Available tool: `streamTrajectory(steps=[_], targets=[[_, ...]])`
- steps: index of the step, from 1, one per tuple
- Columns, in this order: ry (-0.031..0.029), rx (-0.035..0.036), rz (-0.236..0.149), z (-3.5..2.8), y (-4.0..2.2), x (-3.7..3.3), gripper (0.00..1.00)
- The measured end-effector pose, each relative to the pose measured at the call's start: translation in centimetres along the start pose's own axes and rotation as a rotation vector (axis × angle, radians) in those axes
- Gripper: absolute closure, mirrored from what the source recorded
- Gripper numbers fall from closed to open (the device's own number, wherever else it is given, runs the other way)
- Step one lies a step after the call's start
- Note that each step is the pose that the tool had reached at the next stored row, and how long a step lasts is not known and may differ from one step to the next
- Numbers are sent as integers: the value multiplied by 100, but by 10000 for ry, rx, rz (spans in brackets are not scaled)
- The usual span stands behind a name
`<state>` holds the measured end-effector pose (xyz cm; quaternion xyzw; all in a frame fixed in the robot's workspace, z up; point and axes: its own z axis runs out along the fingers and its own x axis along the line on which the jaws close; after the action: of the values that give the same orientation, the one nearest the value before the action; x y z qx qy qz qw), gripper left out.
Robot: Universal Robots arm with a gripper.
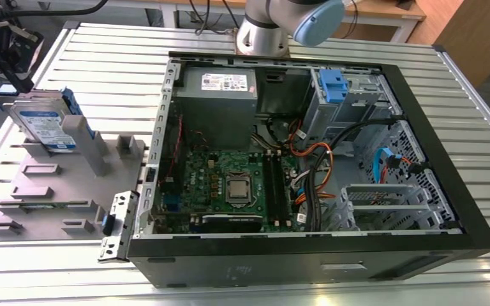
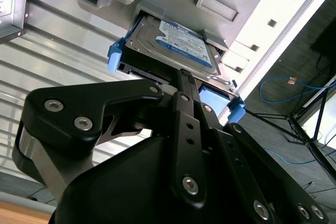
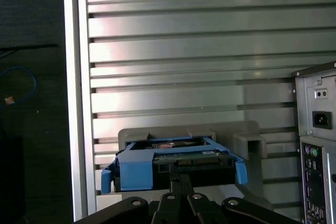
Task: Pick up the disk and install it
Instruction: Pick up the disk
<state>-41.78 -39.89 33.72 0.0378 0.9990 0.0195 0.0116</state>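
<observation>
**Exterior view.** The disk point(image 1: 43, 124) stands on end in a slot of the grey fixture point(image 1: 49, 191), at the frame's upper left. Its long axis is near upright and leans back a little. Its white-and-blue label faces the camera, and blue rail ends show at its top. The fixture lies on the slatted aluminium table point(image 1: 100, 57), just beside the open computer case point(image 1: 462, 191). The case holds the motherboard point(image 1: 228, 185), the grey power-supply box point(image 1: 219, 83) and a blue plastic clip point(image 1: 334, 86). My arm point(image 1: 270, 25) rises at the top centre of the frame, with its black gripper at the disk.

**Both wrist views.** My gripper point(image 2: 182, 74) point(image 3: 176, 178) points at the disk point(image 2: 173, 43) point(image 3: 194, 162). The blue end tab point(image 2: 210, 98) is the end turned toward me, and the long axis runs away from my fingertips into the fixture. My fingertips are drawn together with nothing between them. Whether they touch the tab edge I cannot tell.

**First wrist view.** The rear panel of the case point(image 3: 315, 129) stands apart from the disk, with bare table slats between them. A blue cable point(image 3: 21, 82) lies on the dark floor beyond the table edge.
</observation>
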Motion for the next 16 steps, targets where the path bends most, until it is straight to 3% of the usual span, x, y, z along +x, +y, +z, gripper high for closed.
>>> streamTrajectory(steps=[5,11,16], targets=[[2,-1,-40,-1,0,0,89],[21,-11,-520,-1,0,0,89],[26,-15,-665,-5,0,0,89]])
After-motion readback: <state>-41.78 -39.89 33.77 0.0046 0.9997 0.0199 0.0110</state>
